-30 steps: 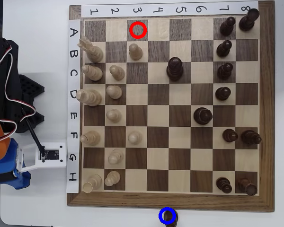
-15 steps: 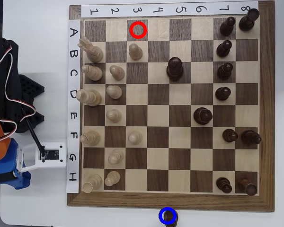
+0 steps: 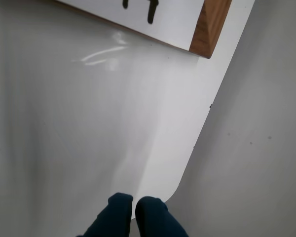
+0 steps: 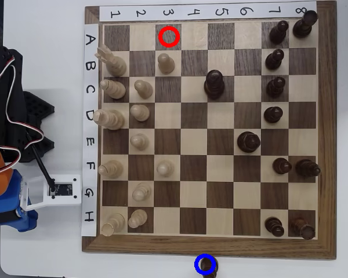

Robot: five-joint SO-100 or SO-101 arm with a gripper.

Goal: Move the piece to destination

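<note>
Wrist view: gripper (image 3: 133, 210) fingertips together, nothing between them, over bare white desk (image 3: 64, 148) near its rounded corner; chessboard (image 3: 212, 24) corner at top.

Overhead view: dark pawn (image 4: 206, 266) sits inside the blue ring (image 4: 205, 256), off the board's bottom edge. Red ring (image 4: 169, 36) on A3, empty.

the piece (image 4: 207, 266) sits under the blue ring (image 4: 205, 263) right at the bottom edge of the overhead view, so its lower part is cut off and the ring covers most of its top. the arm (image 4: 6, 145) runs off the left edge there, but i can see the fingers in that view. in the wrist view only the tips of the dark blue fingers (image 3: 119, 210) poke in from the bottom, and the chessboard (image 3: 212, 24) corner is cropped, its black label marks chopped at the top.
</note>
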